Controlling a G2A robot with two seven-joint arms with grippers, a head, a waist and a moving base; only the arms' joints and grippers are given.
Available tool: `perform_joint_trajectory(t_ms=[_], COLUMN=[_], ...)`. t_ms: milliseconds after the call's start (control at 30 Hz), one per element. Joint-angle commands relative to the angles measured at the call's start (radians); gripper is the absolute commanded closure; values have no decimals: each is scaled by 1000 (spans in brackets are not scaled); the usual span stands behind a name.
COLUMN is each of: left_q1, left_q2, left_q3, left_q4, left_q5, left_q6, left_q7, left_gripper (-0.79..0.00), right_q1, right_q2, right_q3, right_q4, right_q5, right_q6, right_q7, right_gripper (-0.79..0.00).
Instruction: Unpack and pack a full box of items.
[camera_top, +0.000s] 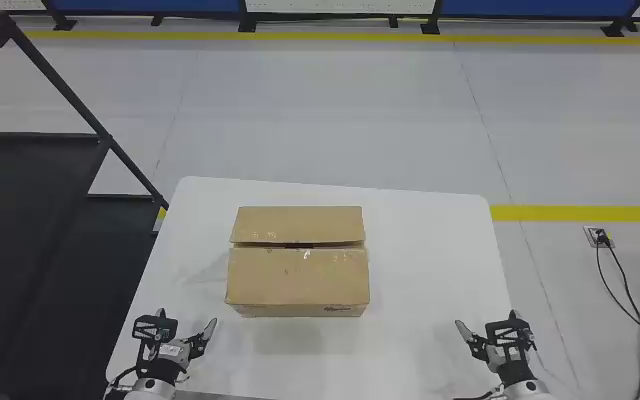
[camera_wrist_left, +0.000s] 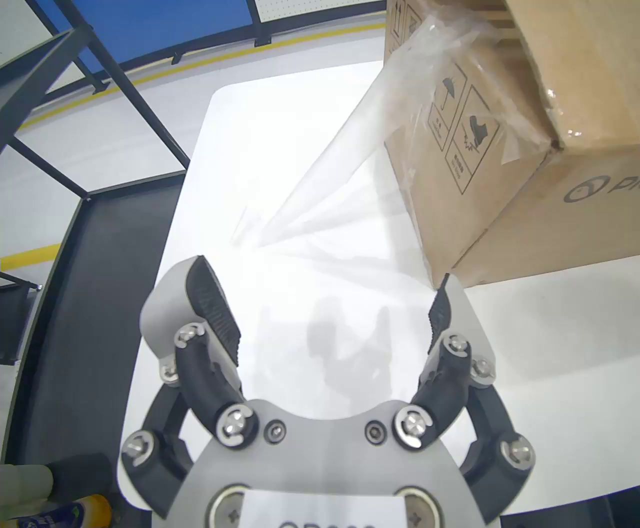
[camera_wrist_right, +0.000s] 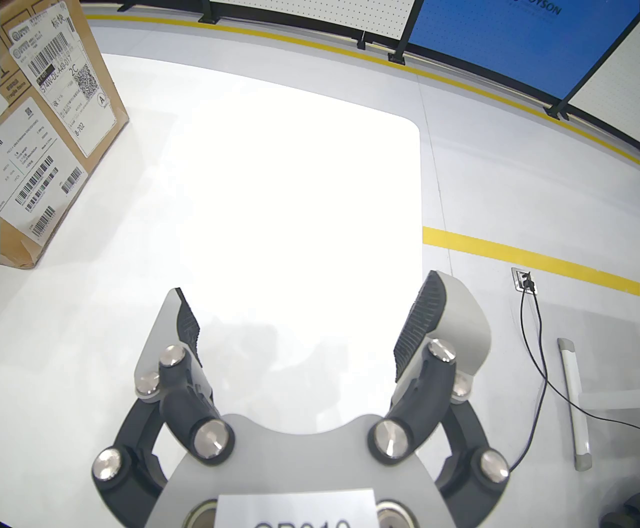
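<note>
Status for you: both claws are parked low at the near edge of the surface (camera_top: 430, 300), nothing in either. Left claw (camera_wrist_left: 322, 280) is spread wide, pads bare, white top visible between them. Right claw (camera_wrist_right: 306, 290) is the same, spread and holding nothing. The box (camera_top: 298, 262) sits ahead of both claws and between them, closer to the left one: just ahead of that claw and off to its inner side, not touching. From the right claw it's well apart, ahead and inward, with one labelled end facing it. Both top flaps are folded down and meet at a seam across the lid, with a thin dark gap there, so I'd call it closed but probably not sealed tight. A loose strip of clear tape (camera_wrist_left: 350, 165) hangs off the box side facing the left claw and trails down toward the surface ahead of that claw. My read is that the seal is already broken or peeling. No contents are out anywhere around the claws, and I can't see inside the box. Progress, as a judgement: unpacking hasn't visibly started, or at most the tape is off. Left to do: open the flaps, lift every item out, put them all back in, close the flaps. Watch that trailing tape; it could snag the left claw's pads on approach.
</note>
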Motion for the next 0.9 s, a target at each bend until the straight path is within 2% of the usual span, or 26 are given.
perform_joint_trajectory(t_ms=[0, 367, 500, 667, 867], left_q1=[0, -2, -49, -118, -162], left_q2=[0, -1, -3, -2, 5], left_q3=[0, 1, -3, -36, -111], left_q4=[0, 0, 12, 3, -10], left_q5=[0, -5, -22, -53, -166], left_q6=[0, -1, 1, -29, -152], left_q7=[0, 2, 7, 20, -8], left_gripper=[-784, -785, -785, -785, -785], right_q1=[0, 0, 12, 55, 155], right_q2=[0, 0, -1, -7, -16], right_q3=[0, -3, -31, -68, -128], right_q4=[0, -2, -41, -147, -269], right_q5=[0, -5, -22, 67, 235], right_q6=[0, -5, -56, -107, -123], right_q7=[0, -3, 30, 87, 241], right_gripper=[-785, -785, -785, -785, -785])
